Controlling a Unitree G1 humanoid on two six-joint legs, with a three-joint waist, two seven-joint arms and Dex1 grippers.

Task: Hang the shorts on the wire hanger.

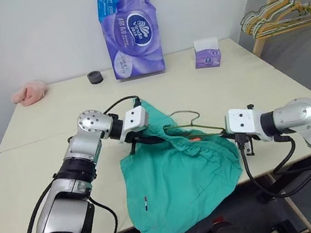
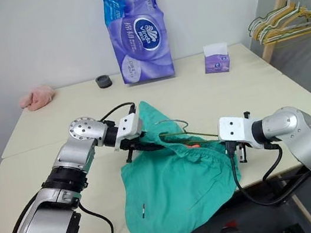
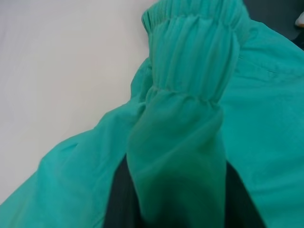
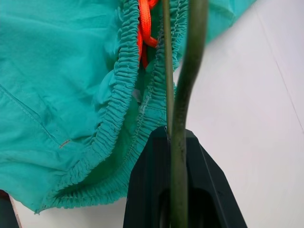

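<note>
One pair of shorts [image 1: 178, 178] is draped over the front edge of the table [image 1: 54, 118], the lower half hanging past the edge; the waistband is raised toward the one wire hanger [image 1: 196, 126], which is threaded into it. The left gripper [image 1: 141, 140] is seen with fingers closed on a bunch of waistband fabric at the shorts' far-left corner. The right gripper [image 1: 244, 142] has its fingers [image 4: 156, 190] clamped on the hanger wire at the shorts' right side, near the table's front edge. Beyond the shorts: one purple tissue pack [image 1: 130, 28], one small tissue box [image 1: 207, 54], one black ring [image 1: 95, 77], one pink cloth [image 1: 30, 92]. Open tabletop is left between these and the shorts. A rack with bunched hangers [image 1: 282, 14] stands off the table's right corner.
</note>
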